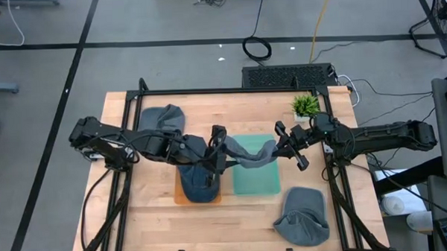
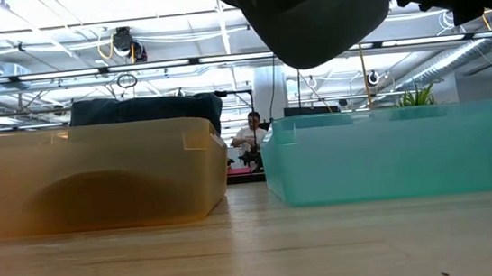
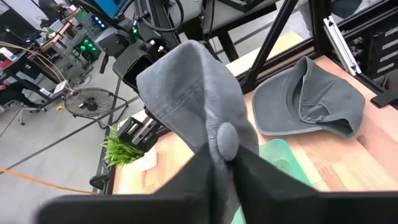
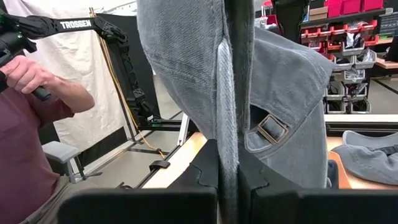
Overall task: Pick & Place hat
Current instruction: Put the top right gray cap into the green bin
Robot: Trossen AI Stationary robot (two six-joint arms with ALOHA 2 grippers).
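Two dark, matte black jointed arms, built of chunky box-like segments linked by rounded joints. Left arm (image 1: 127,140): bulkier housings toward the shoulder, black cables trailing from its base. Right arm (image 1: 380,135): slimmer, a long straight forearm link. Each end effector (left (image 1: 215,152), right (image 1: 290,147)) has two flat black fingers (image 4: 214,168), smooth-faced with stepped notches near the base.

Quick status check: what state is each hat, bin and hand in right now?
Held hat: stretched in the air between both hands, above the green bin.
Left hand: shut on held hat.
Right hand: shut on held hat.
Orange bin: holds a hat.
Front hat: lying loose on table.
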